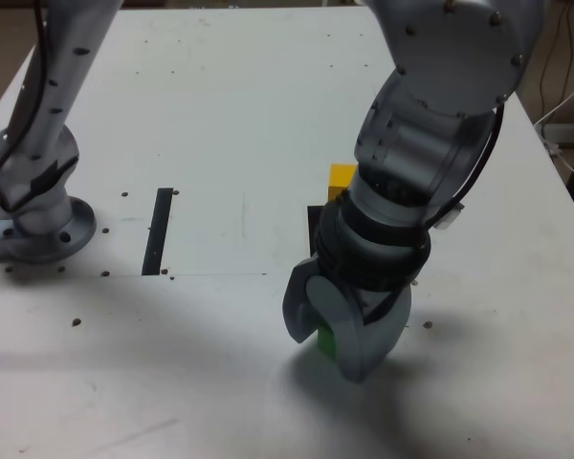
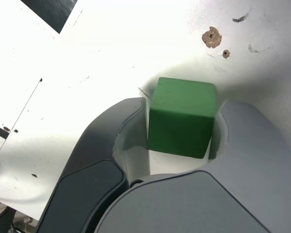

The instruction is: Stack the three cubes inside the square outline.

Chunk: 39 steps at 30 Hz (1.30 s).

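Green is the cube (image 2: 183, 116) we have between our jaws, which press on its two sides, closed tight on it. It sits low on the white surface (image 1: 220, 96). From there, the yellow cube (image 1: 342, 179) by the square outline (image 1: 315, 222) lies farther back, mostly hidden behind our arm.

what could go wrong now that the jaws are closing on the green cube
1. In the wrist view the small green cube sits near the tips of the grey jaws, so it may slip out when lifted.
2. In the exterior view the arm hides most of the black tape square and the yellow cube beside it, so the carry could knock that cube.
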Motion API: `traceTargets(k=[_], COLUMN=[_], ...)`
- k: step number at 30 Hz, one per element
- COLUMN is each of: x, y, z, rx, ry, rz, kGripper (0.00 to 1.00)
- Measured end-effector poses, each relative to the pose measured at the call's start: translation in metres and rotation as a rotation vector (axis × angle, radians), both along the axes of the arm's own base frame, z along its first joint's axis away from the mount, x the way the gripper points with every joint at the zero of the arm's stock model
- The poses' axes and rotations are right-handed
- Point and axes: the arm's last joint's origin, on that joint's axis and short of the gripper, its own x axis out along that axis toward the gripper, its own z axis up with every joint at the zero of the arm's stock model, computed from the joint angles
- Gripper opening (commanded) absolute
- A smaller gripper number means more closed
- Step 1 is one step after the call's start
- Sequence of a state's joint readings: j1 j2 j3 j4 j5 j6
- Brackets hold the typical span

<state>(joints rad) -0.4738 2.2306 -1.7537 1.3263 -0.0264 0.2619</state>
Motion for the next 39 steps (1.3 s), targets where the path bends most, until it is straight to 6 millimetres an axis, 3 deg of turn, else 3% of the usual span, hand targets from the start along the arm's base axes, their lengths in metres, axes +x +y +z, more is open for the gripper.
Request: traceTargets(k=[12,17,26,30,35,39], x=[0.0,-0.001,0.002,0.004,0.004,0.003], y=[0.001,0.008,0.052,0.066,0.098,0.118], z=[0.004,0.025,0.086,0.098,0.123,0.126], rx=[0.012,0.037,0.102,0.099,0.086,0.093], ry=[0.005,-0.005,-0.091,-0.119,-0.191,-0.191], rz=[-0.001,0.018,0.176,0.226,0.351,0.438], kGripper=[0.21,0.21,0.21,0.21,0.21,0.21])
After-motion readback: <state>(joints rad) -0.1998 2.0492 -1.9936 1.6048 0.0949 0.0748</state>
